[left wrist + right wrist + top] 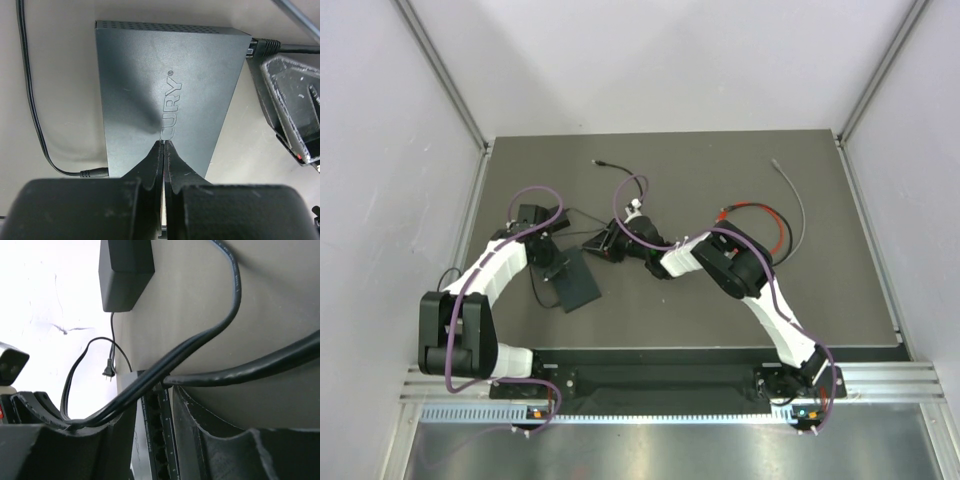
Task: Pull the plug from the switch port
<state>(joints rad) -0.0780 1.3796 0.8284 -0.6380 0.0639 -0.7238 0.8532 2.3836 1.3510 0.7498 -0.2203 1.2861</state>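
Note:
The switch [578, 283] is a flat dark grey box lying left of the table's centre. In the left wrist view the switch [160, 85] fills the middle. My left gripper [163, 144] is shut, its tips resting on the switch's top; it also shows in the top view [557, 265]. My right gripper [610, 243] is at the switch's far right corner. In the right wrist view its open fingers [210, 435] straddle the port edge [157, 432]. The black plug [172, 381] sits in the end port just past the fingertips, its cable running right. The plug [260, 47] also shows in the left wrist view.
A black adapter brick [125, 270] lies beyond the switch. A thin power lead [95, 173] enters the switch's near left side. A red cable [760, 210], a grey cable [798, 200] and a loose black cable [605, 163] lie at the back and right.

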